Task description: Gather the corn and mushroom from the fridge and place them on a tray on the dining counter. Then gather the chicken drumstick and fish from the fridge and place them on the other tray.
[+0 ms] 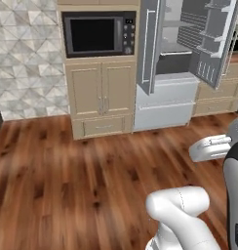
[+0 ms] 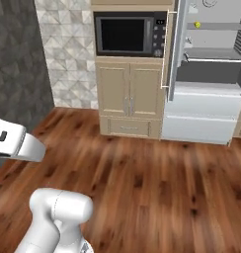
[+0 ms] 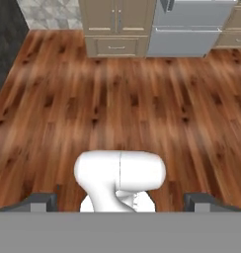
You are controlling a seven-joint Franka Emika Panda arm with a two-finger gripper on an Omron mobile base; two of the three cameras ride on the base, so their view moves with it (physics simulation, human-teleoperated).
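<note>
Corn [image 2: 197,24], we think, is that small yellow thing on a shelf in the open fridge [image 2: 206,74], far across the wood floor [image 3: 117,99]. We hold nothing; our gripper [image 3: 120,200] fingers are wide apart. Next we must drive closer.
</note>
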